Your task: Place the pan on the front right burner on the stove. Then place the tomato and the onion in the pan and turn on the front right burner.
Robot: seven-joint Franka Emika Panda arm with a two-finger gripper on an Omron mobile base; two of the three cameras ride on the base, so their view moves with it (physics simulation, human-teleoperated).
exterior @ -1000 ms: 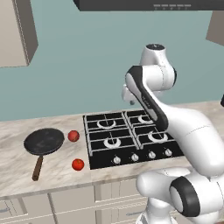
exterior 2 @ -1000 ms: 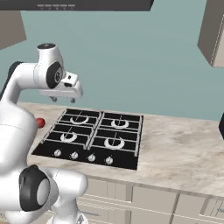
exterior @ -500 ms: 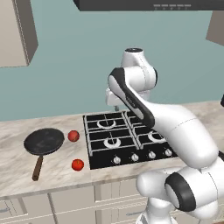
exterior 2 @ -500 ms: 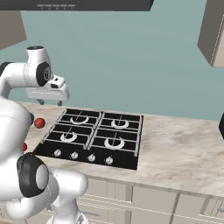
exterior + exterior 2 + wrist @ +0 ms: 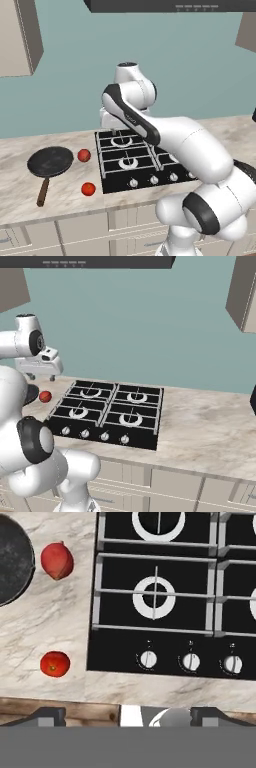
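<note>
Claw (image 5: 42, 377) hangs high over the left edge of the stove (image 5: 150, 159), carrying nothing; its tips sit at the bottom of the hand view, half cut off, so I cannot tell how wide they stand. Below me, in the hand view, lies a left burner with the knobs (image 5: 190, 661) just near of it.

Left of the stove, on the counter (image 5: 15, 190), two round red things rest apart from each other: one (image 5: 84, 155) just right of the pan, the other (image 5: 88, 189) nearer the front edge. The one nearer the front edge is the tomato and the one by the pan is the onion.

Farther left sits the pan (image 5: 50, 161), flat on the counter, its wooden handle (image 5: 42, 192) pointing toward the front edge. It is well apart from the front right burner (image 5: 130, 418), which stands bare under its grate.

By my reckoning nothing of the task is done. The pan must be fetched and set on that burner first, then both red things go in, and last comes the burner's knob.
</note>
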